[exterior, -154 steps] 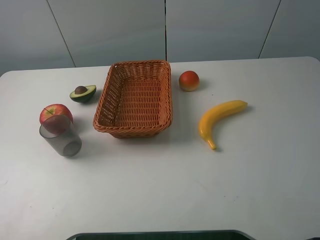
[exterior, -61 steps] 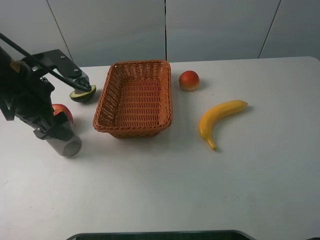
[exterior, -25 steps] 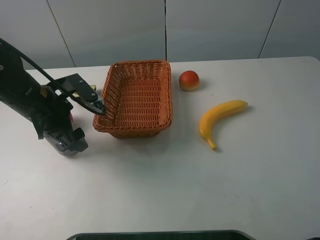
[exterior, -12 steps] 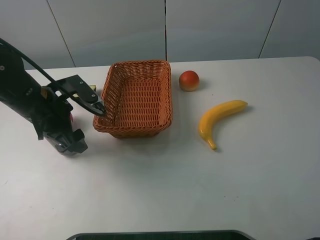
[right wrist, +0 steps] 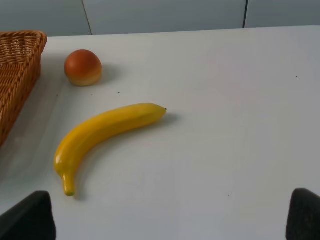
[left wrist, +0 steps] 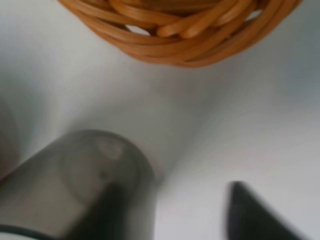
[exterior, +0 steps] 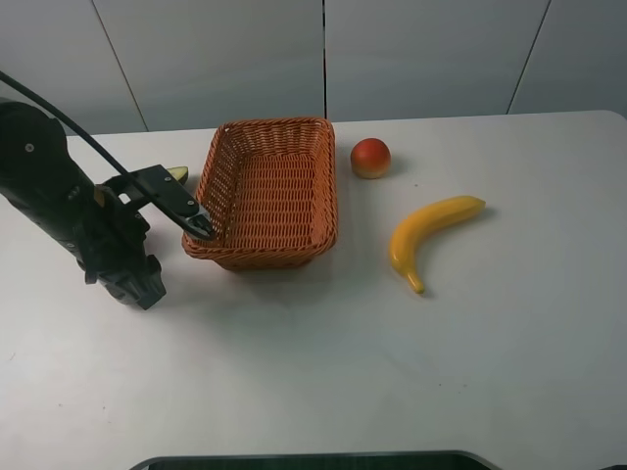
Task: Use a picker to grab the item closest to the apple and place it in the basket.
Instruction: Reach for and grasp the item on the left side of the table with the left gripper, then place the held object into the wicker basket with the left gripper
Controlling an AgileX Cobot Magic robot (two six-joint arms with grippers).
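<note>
My left gripper point(exterior: 134, 281) is low over the spot left of the wicker basket point(exterior: 328, 191), and its arm hides the apple and the cup from the high view. In the left wrist view the translucent grey cup point(left wrist: 75, 180) stands close in front, with the basket's wall point(left wrist: 190, 35) just beyond it. My left gripper point(left wrist: 180, 215) is open: one dark finger point(left wrist: 110, 210) shows at or behind the cup's wall, and the other finger point(left wrist: 250, 212) stands apart on bare table. A sliver of the avocado half point(exterior: 177, 174) peeks out behind the arm.
An orange-red round fruit point(exterior: 370, 158) and a yellow banana point(exterior: 431, 230) lie right of the basket. The right wrist view shows the fruit point(right wrist: 83, 67), the banana point(right wrist: 105, 130) and the basket's corner point(right wrist: 15, 65), with the right gripper point(right wrist: 165, 225) open above white table.
The left arm came in from the left and has sunk lower over the cup and apple, now covering both in the high view. Nothing else has moved.
</note>
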